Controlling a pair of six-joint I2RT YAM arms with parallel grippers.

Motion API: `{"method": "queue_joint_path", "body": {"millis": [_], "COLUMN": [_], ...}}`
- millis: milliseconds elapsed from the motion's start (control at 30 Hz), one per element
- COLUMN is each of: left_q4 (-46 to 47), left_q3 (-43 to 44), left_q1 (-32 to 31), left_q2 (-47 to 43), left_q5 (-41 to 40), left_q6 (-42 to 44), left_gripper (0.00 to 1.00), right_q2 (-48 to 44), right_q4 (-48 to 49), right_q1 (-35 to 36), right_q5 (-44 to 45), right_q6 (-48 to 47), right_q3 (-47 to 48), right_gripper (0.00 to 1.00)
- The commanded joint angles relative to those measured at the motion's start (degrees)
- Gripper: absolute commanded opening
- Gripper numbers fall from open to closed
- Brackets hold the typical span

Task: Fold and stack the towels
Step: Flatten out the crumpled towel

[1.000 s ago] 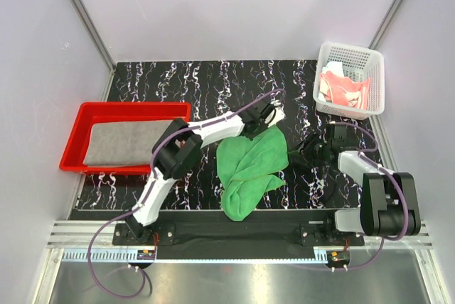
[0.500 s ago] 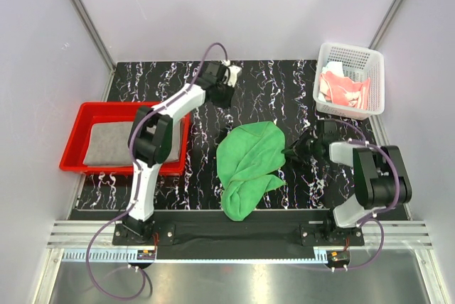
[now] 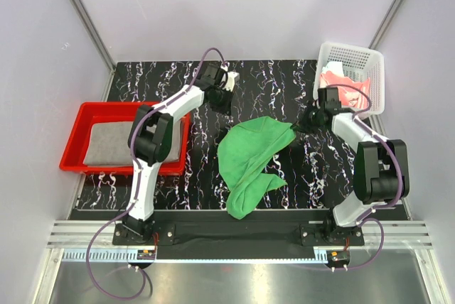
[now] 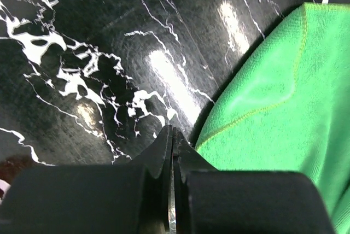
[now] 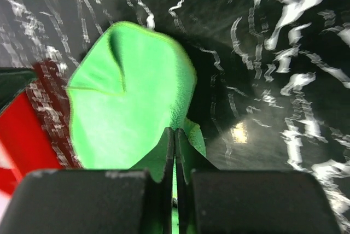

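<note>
Overhead view of a dark marbled surface [image 3: 284, 80] with two robot arms. A crumpled green towel [image 3: 249, 158] is spread at the middle, its long axis running from a far right corner down toward the near edge. That far right corner is clamped in the right claw [image 5: 174, 135], whose fingers are pressed together on the hem. The left claw [image 4: 172, 134] is shut on nothing and is held over bare surface, just beyond the towel's far left edge (the towel lies to its near right). The coming pull is judged to turn on this: one corner is held on the right, while the towel's near end lies free, well apart from both claws. A grey towel [image 3: 124, 142] is laid flat in a red tray [image 3: 73, 140] at left. A pink towel [image 3: 341, 91] is heaped in a white basket [image 3: 352, 54] at far right.
</note>
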Motion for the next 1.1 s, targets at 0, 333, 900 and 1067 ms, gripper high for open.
{"method": "queue_joint_path", "body": {"millis": [0, 333, 900, 1067], "left_q4": [4.56, 3.69, -0.44, -0.80], "left_q3": [-3.84, -10.09, -28.63, -30.84], "left_q1": [-0.06, -1.38, -3.93, -5.33], "left_q2": [-5.62, -4.92, -15.99, -17.13], "left_q5": [2.82, -1.30, -12.20, -13.08], "left_q6": [-0.20, -5.13, -16.11, -16.82], "left_gripper": [0.01, 0.32, 0.00, 0.00], "right_q2": [0.28, 1.33, 3.26, 5.11], "right_q4": [-12.66, -11.88, -9.51, -9.60], "right_q1": [0.34, 0.52, -1.33, -1.95], "right_q5": [7.14, 8.73, 16.38, 15.59], "right_q6": [-8.80, -9.17, -7.76, -7.77], "right_q3": [6.93, 2.03, 4.22, 3.61], "right_gripper": [0.00, 0.25, 0.33, 0.34]}}
